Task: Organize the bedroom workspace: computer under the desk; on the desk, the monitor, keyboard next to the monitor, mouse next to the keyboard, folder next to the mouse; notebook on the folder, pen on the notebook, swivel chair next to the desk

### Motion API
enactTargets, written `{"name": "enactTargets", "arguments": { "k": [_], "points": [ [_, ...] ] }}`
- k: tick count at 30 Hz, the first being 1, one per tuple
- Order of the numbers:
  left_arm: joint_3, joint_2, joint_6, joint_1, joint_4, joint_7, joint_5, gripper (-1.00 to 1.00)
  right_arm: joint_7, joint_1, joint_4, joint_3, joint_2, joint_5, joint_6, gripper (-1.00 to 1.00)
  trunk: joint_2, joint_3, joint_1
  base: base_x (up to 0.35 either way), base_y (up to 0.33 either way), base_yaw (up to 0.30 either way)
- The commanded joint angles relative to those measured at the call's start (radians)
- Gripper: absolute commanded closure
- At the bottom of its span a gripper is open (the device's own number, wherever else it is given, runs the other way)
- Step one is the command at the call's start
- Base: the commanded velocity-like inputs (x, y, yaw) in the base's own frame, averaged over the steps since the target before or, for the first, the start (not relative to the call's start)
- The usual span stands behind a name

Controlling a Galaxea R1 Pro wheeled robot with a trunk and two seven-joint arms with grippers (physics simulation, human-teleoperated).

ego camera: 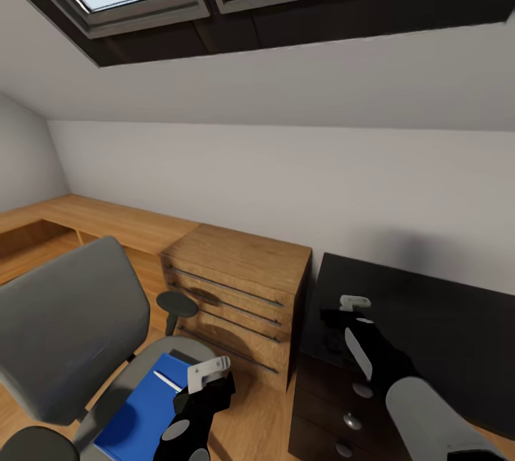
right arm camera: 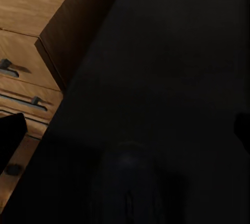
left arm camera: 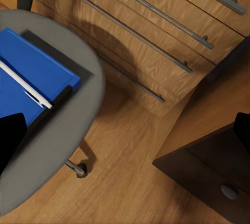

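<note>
The grey swivel chair (ego camera: 64,332) stands at the lower left. On its seat (left arm camera: 62,146) lies the blue folder (ego camera: 139,407) (left arm camera: 36,62), with the thin white pen (ego camera: 168,381) (left arm camera: 23,84) across it. A dark strip runs along the folder's edge beside the pen; I cannot tell whether it is the notebook. My left gripper (ego camera: 214,386) (left arm camera: 127,125) hangs open just past the seat's edge, above the floor. My right gripper (ego camera: 336,321) (right arm camera: 127,127) is open and empty over the desk's bare black top (ego camera: 429,332) (right arm camera: 172,78). Monitor, keyboard, mouse and computer are out of view.
A light wooden dresser (ego camera: 236,296) (left arm camera: 156,26) with bar handles stands between chair and desk, close to both. The desk's black drawer unit (ego camera: 336,411) (left arm camera: 208,166) is below my right arm. A low wooden bench (ego camera: 100,221) runs along the wall under the sloped ceiling.
</note>
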Motion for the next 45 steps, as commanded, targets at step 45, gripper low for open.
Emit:
{"name": "enactTargets", "arguments": {
  "k": [45],
  "points": [
    [0.008, 0.002, 0.004, -0.001, 0.000, 0.010, 0.008, -1.00, -0.010, 0.038, -0.365, 0.001, 0.003, -0.028, 0.274, -1.00, 0.315, 0.151, -0.173, -0.207, 0.054, -0.059]
  ]
}}
